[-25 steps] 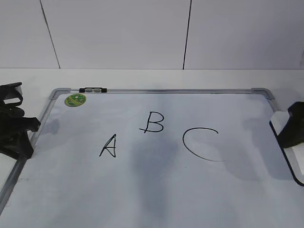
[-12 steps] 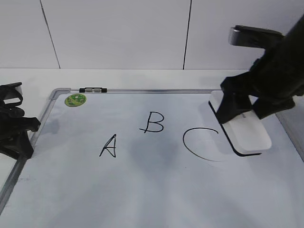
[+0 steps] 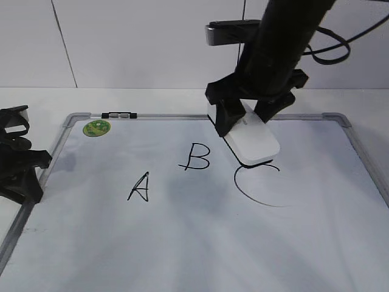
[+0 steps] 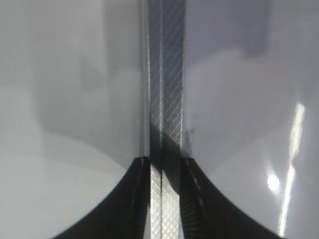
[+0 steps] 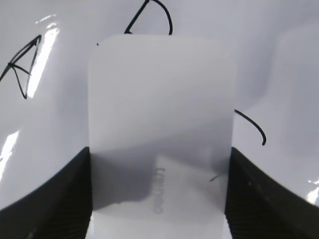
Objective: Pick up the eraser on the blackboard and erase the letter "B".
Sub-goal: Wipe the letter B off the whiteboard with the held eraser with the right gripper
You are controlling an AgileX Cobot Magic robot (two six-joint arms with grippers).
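Blackboard (image 3: 200, 243) lies flat on a white table, silver frame round it; green round sticker (image 3: 96, 128) in the far left corner, a small black-and-silver clip (image 3: 119, 114) on the far rail. Marker letters on the board: "A" (image 3: 139, 187) at left, letter "B" (image 3: 197, 157) in the middle, large "C" (image 3: 255, 185) at right. Right gripper (image 3: 246, 125) reaches in from above, its two dark fingers clamped on the long sides of the eraser (image 3: 253, 141). Eraser is tilted, its low end over the top of the "C", just right of the "B" and not touching that letter; contact with the board cannot be judged. Nothing lies between eraser and "B". Left gripper (image 3: 15, 161) sits at the board's left edge, well apart from the letters. Right wrist view adds the eraser's glossy top with grey lettering (image 5: 158, 188), filling the gap between the fingers. Left wrist view shows only the frame rail (image 4: 167, 99) running between its dark fingers (image 4: 122, 199), which stand apart on either side of it; whether they grip it cannot be told.
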